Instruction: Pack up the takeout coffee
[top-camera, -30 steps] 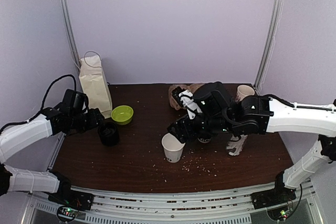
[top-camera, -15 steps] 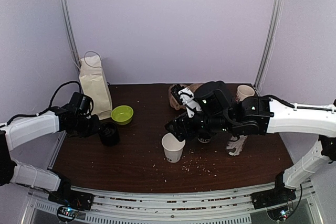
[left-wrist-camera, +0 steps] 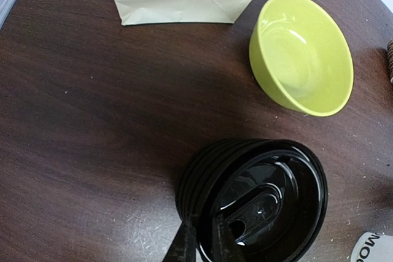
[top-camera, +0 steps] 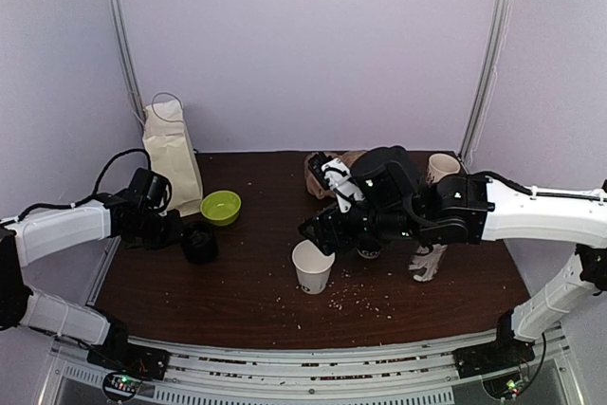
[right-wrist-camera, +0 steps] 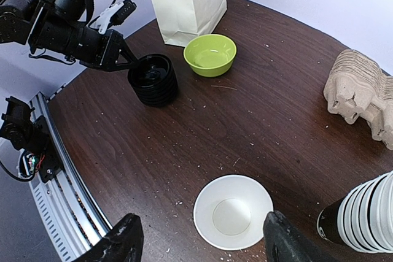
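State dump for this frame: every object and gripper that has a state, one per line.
white cup: upright, lidless, empty
lid stack: upright, top lid pinched at rim
green bowl: upright, empty
paper bag: standing upright
left gripper: shut on top lid
right gripper: open, over white cup

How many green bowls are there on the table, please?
1. The bowl stands at the back left, beside the paper bag and behind the lid stack, apart from both. The right arm could hide another.
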